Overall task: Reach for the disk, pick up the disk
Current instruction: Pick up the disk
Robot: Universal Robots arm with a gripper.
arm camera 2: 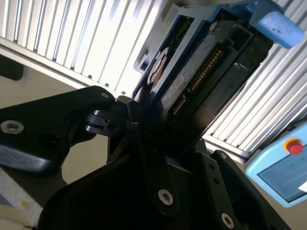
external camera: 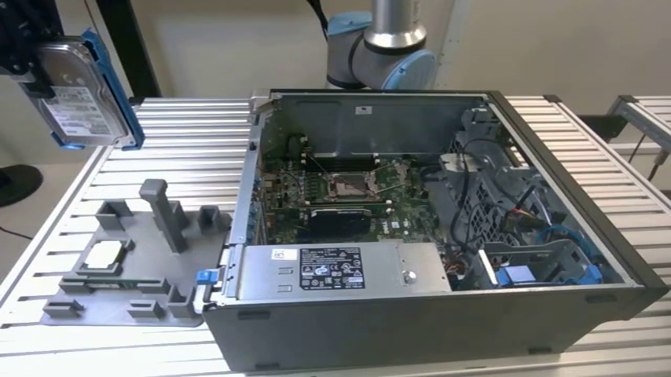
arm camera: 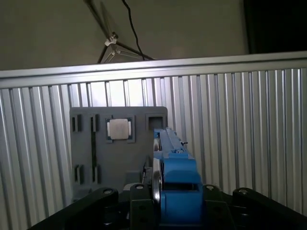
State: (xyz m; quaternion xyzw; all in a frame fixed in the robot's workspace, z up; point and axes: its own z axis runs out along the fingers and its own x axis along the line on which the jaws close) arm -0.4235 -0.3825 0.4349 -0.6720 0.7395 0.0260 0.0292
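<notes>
The gripper (arm camera 2: 142,115) is clamped on the disk (external camera: 80,96), which hangs on edge well above the grey fixture plate (external camera: 110,305); the pick-up looks complete, and any further move calls for a firm, steady clamp

Exterior view looks down at a slant across the table (external camera: 587,141) toward the arm's base (external camera: 378,47) at its far edge, with the computer case (external camera: 419,330) mid-frame. Both wrist views sit close behind the held disk (arm camera: 177,191). The first wrist view faces down onto the grey fixture (arm camera: 86,143), shared with the exterior view. The second wrist view looks along the disk's face to table slats.
</notes>
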